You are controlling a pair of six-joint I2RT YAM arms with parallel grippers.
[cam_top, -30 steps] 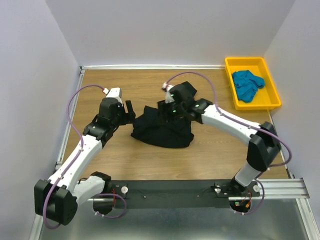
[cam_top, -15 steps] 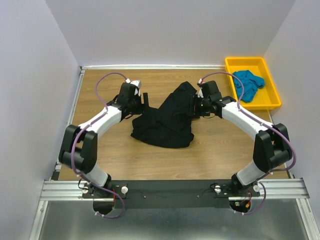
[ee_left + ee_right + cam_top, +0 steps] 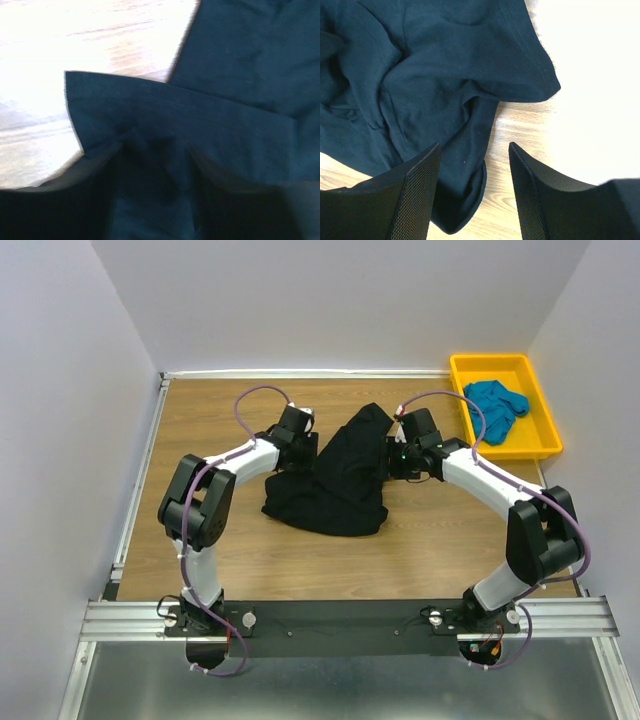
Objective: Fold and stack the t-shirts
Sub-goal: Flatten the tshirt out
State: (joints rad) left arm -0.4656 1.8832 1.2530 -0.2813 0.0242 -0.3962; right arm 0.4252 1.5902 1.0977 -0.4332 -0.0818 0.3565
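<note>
The black t-shirt [image 3: 335, 480] lies crumpled in the middle of the wooden table [image 3: 220, 410], with one part stretched toward the back. My left gripper [image 3: 307, 446] is at its left edge; in the left wrist view the gripper [image 3: 154, 150] is open, with black cloth [image 3: 210, 115] lying between its fingers. My right gripper [image 3: 392, 457] is at the shirt's right edge, open [image 3: 474, 150], one finger over the cloth [image 3: 420, 75] and the other over bare wood. The teal-blue t-shirt [image 3: 494, 407] lies bunched in the yellow tray.
The yellow tray [image 3: 510, 452] stands at the back right corner, next to the right wall. Walls close the table at the back and on both sides. A metal rail [image 3: 350, 618] with the arm bases runs along the near edge.
My left gripper has swung right onto the shirt's left edge. My right gripper has moved right off the middle of the shirt, and the shirt's upper part now lies stretched toward the back.
</note>
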